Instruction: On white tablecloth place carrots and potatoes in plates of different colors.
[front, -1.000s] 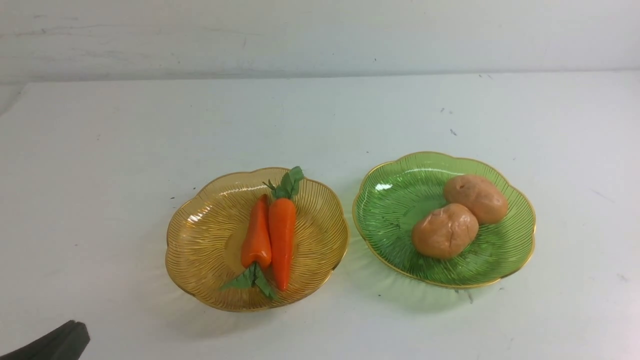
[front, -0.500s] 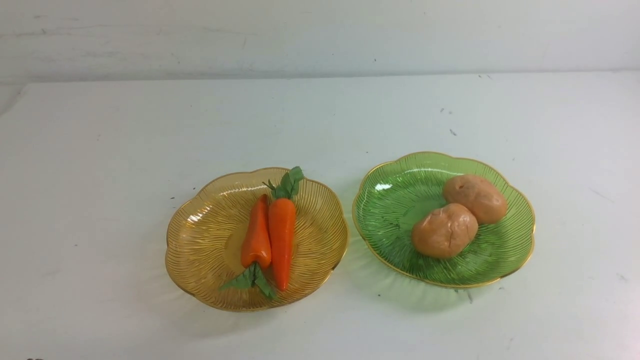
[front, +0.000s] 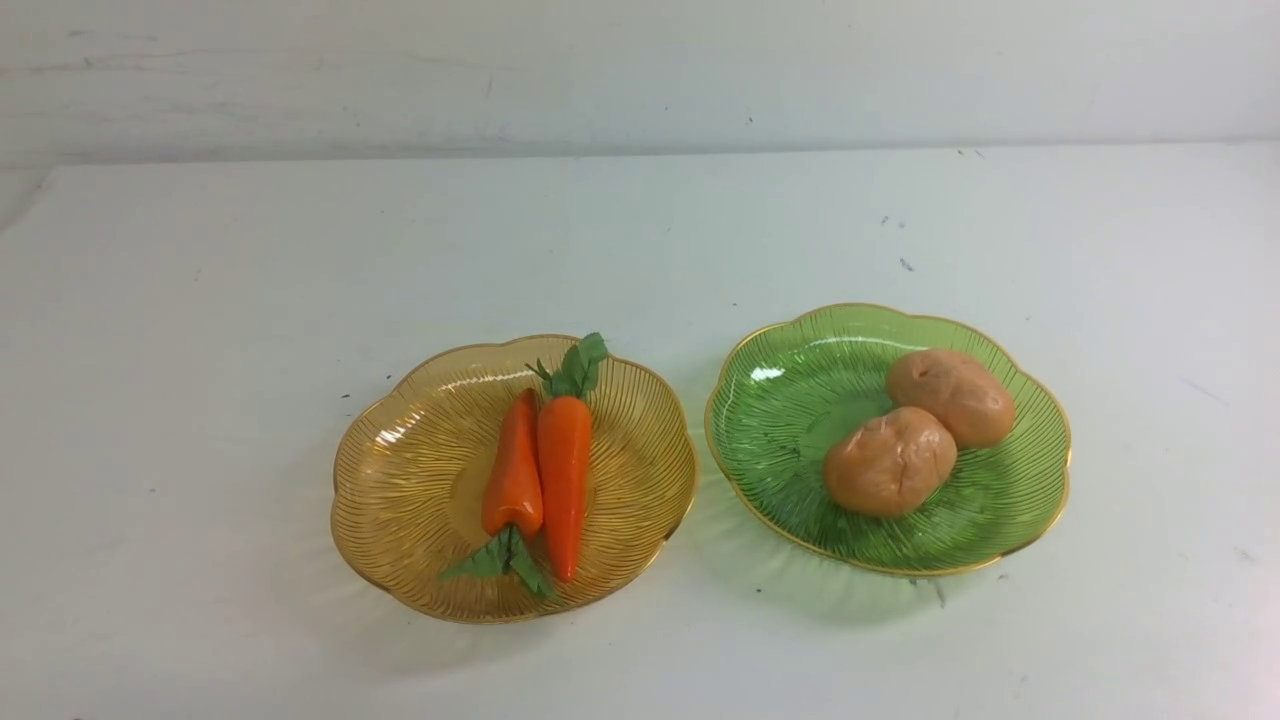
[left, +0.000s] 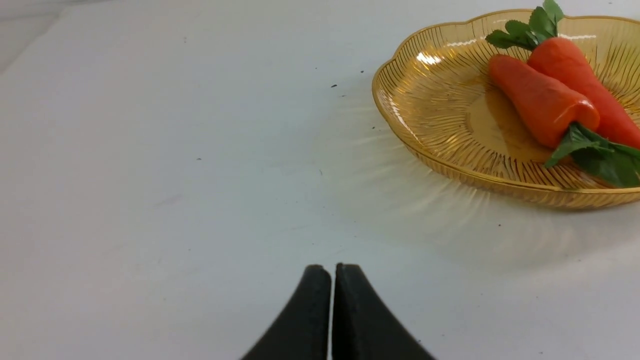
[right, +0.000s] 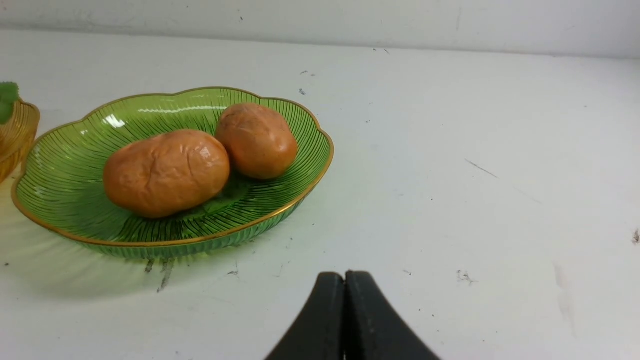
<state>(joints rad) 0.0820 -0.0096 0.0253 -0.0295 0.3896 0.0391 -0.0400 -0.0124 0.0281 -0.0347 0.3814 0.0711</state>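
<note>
Carrots (front: 540, 480), two smooth orange pieces with green leaf tops, lie side by side, touching, in the ribbed amber plate (front: 400, 500), well ahead of the left gripper (left: 332, 280), which is clenched and empty. Two lumpy tan potatoes (front: 915, 435) touch in the green scalloped plate (right: 65, 190), ahead of the right gripper (right: 345, 287), likewise clenched on nothing. Sorting appears complete; no further grasp seems required on the white counter (front: 200, 300).

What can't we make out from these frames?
- Arms: outside the front view; each wrist view shows only the shut tips of the left gripper and right gripper.
- Amber plate: cut off by the left wrist view's edge.
- Potatoes: undersides hidden by their own bulk.
</note>
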